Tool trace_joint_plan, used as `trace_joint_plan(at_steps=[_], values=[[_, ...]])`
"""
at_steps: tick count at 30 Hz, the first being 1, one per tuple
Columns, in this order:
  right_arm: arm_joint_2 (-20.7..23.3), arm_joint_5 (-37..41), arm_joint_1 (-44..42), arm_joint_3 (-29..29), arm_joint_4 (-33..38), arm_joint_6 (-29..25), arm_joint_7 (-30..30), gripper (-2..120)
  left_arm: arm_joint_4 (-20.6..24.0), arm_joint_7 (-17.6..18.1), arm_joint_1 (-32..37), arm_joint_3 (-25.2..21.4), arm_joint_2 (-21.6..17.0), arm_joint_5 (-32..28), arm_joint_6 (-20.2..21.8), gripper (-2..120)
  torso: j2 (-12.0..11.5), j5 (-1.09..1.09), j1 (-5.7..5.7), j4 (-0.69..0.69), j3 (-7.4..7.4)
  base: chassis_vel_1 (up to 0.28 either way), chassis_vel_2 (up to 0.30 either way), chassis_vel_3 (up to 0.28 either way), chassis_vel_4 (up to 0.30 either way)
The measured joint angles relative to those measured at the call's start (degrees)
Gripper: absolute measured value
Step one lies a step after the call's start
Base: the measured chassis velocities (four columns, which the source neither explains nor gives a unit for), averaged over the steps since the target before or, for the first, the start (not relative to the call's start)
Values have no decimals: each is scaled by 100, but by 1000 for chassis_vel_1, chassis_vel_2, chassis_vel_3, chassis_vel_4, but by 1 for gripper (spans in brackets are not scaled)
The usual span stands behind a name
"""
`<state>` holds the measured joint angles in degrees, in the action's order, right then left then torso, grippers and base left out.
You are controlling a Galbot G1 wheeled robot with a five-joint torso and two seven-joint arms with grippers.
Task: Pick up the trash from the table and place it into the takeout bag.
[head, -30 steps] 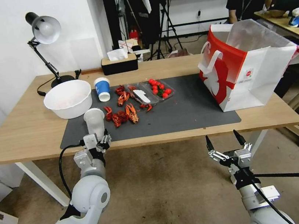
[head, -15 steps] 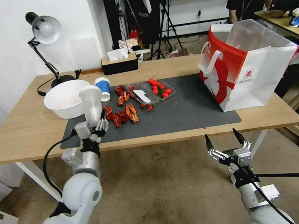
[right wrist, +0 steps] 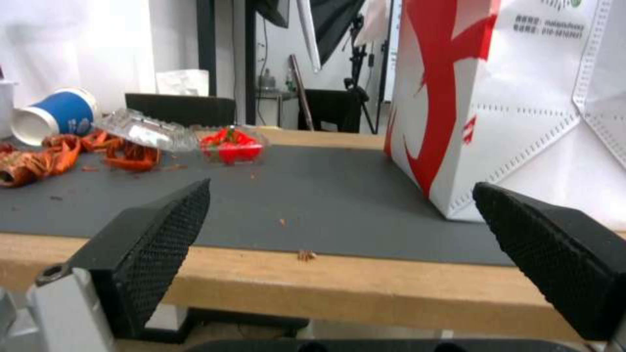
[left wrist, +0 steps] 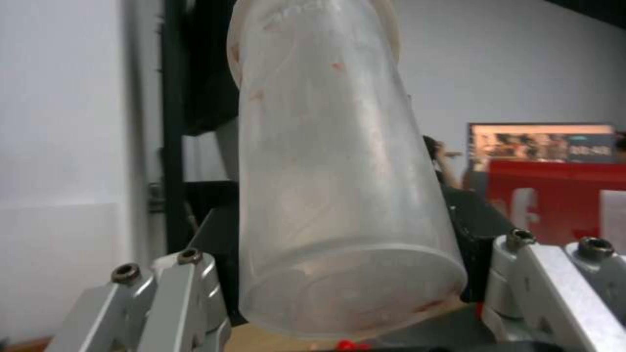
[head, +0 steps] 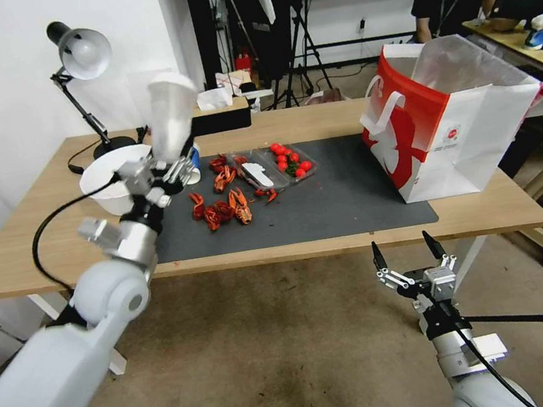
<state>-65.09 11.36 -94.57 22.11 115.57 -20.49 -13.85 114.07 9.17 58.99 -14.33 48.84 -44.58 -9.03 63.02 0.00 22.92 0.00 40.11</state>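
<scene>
One clear plastic cup (head: pixel 170 115) pinched in left claw (head: pixel 157 169), right claw (head: pixel 406 254) spread, one takeout bag (head: pixel 450 131)

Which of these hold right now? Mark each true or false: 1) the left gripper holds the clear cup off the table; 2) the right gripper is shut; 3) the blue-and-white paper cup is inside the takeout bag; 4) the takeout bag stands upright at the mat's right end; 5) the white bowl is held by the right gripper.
1) True: the left gripper holds the clear plastic cup in the air.
2) False: the right gripper is open, below the table edge.
3) False: the blue-and-white paper cup lies on the mat.
4) True: the takeout bag stands upright there.
5) False: the white bowl sits on the table.
</scene>
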Motion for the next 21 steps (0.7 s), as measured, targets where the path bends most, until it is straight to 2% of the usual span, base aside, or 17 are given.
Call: trace_joint_plan(at_steps=[1, 3, 4, 7, 8, 10, 11, 14, 15, 18, 19, 21], values=[[-8, -10, 30, 1, -9, 4, 2, 100, -65, -148, -410, 247, -256, -218, -18, 54, 1, 1, 0, 2, 0, 0, 0, 0, 0], [-30, -14, 38, 16, -36, 6, 2, 100, -187, -223, -992, 755, -458, -411, -8, 54, 0, -1, 0, 1, 0, 0, 0, 0, 0], [-30, -14, 38, 16, -36, 6, 2, 100, -187, -223, -992, 755, -458, -411, -8, 54, 0, -1, 0, 1, 0, 0, 0, 0, 0], [-103, -69, 29, 22, -62, 9, -2, 100, -510, -376, -2234, 1858, -468, -652, 30, 54, 0, 3, 0, 0, 0, 0, 0, 0, 0], [-103, -69, 29, 22, -62, 9, -2, 100, -510, -376, -2234, 1858, -468, -652, 30, 54, 0, 3, 0, 0, 0, 0, 0, 0, 0], [-157, -126, 3, 22, -20, 43, -26, 100, -813, -454, -2917, 2382, -186, -717, 39, 54, 0, 1, 0, 0, 0, 0, 0, 0, 0], [-157, -126, 3, 22, -20, 43, -26, 100, -813, -454, -2917, 2382, -186, -717, 39, 54, 0, 1, 0, 0, 0, 0, 0, 0, 0], [-182, -144, -137, 134, 56, 50, -34, 100, -1372, -712, -3791, 3000, 319, -805, 15, 54, 0, 3, 0, 1, 0, 0, 0, 0, 0], [-182, -144, -137, 134, 56, 50, -34, 100, -1372, -712, -3791, 3000, 319, -805, 15, 54, 0, 3, 0, 1, 0, 0, 0, 0, 0], [-198, -128, -215, 247, 63, 12, -22, 100, -1860, -825, -4436, 3588, 961, -832, -11, 54, 0, 2, 0, 1, 0, 0, 0, 0, 0], [-198, -128, -215, 247, 63, 12, -22, 100, -1860, -825, -4436, 3588, 961, -832, -11, 54, 0, 2, 0, 1, 0, 0, 0, 0, 0], [-210, -117, -253, 297, 66, -15, -15, 100, -2162, -870, -4746, 3851, 1392, -833, -43, 54, -1, 3, 0, -1, 0, 0, 0, 0, 0]])
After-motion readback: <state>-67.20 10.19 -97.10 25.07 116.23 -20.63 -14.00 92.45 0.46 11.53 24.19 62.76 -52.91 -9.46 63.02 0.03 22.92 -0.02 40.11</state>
